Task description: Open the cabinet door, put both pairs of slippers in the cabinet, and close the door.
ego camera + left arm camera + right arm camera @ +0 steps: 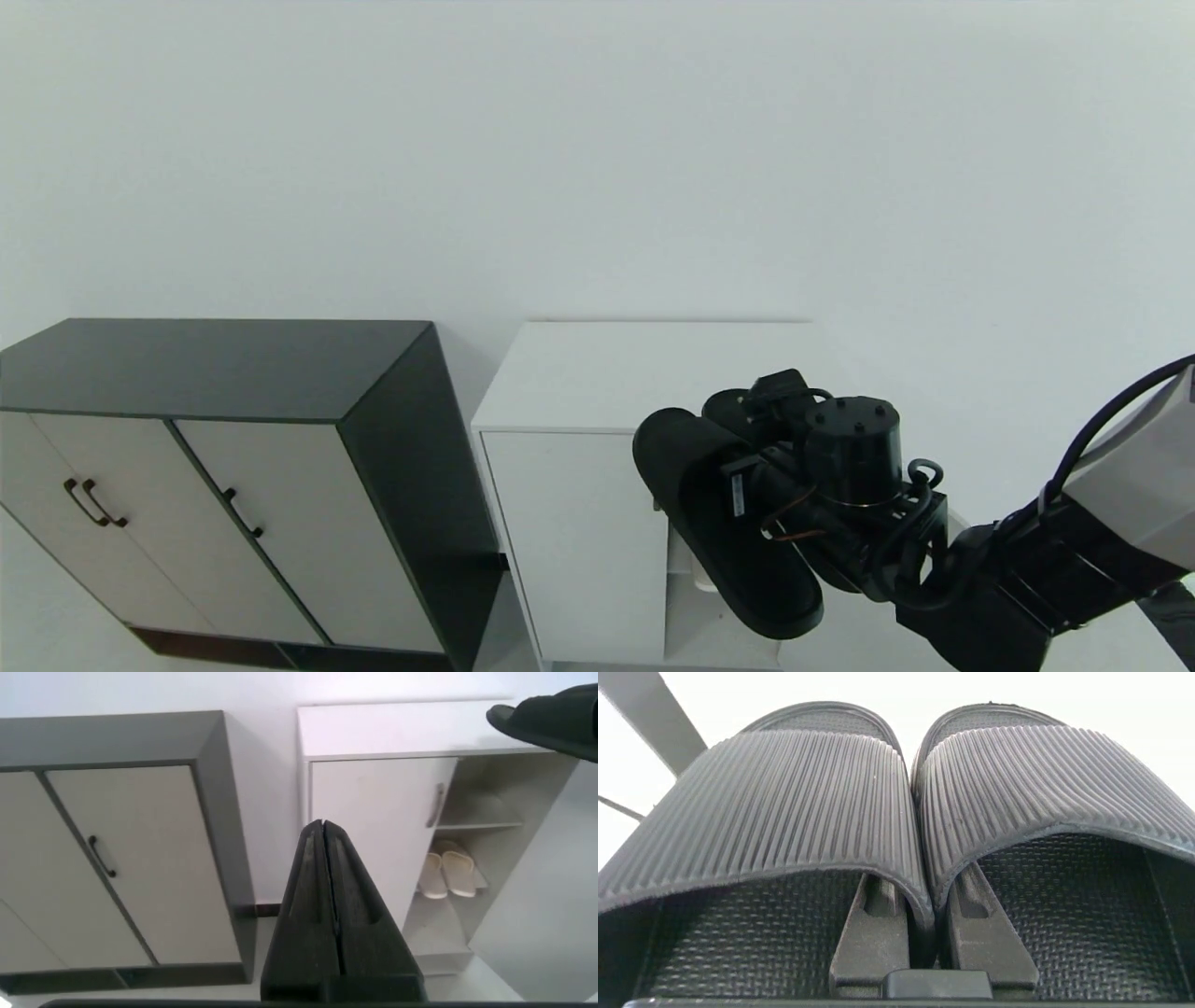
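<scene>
The white cabinet (579, 523) is taken as reference. Its left door is seen shut, with a handle (434, 805) at the inner edge; its right half is seen open, with shelves exposed. Whether a right door is swung aside cannot be told.

A pair of black slippers (724, 523) is held in the air in front of the cabinet's open right half, near its top edge and clear of the shelves. The pair is carried tilted, side by side. The right gripper (920, 905) is noted with one finger (868, 943) under each strap, the two adjoining strap walls being pinched between them.

A pair of cream slippers (450, 873) is found on a lower shelf inside the open half, lying side by side.

The left gripper (323, 831) is observed in front of the cabinet's shut door, its fingers pressed together with nothing between them.

A dark cabinet (215, 369) with three pale doors, all shut, is recorded just beside the white cabinet's left side.
</scene>
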Available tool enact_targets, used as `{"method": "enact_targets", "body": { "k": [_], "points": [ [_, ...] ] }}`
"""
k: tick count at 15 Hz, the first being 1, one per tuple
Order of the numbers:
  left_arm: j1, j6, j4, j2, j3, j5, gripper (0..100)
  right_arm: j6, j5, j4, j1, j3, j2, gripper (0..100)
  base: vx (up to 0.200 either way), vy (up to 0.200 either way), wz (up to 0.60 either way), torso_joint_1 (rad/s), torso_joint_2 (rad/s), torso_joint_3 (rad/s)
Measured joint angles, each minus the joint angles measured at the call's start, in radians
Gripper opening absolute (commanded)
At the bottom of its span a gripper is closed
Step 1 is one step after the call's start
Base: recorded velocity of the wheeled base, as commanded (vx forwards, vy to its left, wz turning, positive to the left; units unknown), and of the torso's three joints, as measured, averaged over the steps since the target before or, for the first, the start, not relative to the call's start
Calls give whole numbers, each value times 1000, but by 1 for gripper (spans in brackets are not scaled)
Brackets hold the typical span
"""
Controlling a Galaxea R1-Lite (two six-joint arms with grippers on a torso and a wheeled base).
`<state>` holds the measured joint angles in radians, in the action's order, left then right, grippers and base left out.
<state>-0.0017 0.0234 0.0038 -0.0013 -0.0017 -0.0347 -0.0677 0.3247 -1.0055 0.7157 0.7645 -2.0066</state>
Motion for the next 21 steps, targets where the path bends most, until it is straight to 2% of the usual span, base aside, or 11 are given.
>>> {"method": "enact_targets", "body": {
  "k": [1, 8, 21],
  "points": [
    [0, 1, 0, 0, 0, 0, 0, 0, 0, -6, 3, 0, -1, 0, 0, -200, 0, -2, 7, -2],
    [0, 0, -1, 0, 0, -1, 0, 1, 39, -12, 8, 8, -7, 0, 0, 0, 0, 0, 0, 0],
    [0, 0, 0, 0, 0, -1, 0, 3, 39, -43, 10, 1, -27, 0, 0, 0, 0, 0, 0, 0]
  ]
}}
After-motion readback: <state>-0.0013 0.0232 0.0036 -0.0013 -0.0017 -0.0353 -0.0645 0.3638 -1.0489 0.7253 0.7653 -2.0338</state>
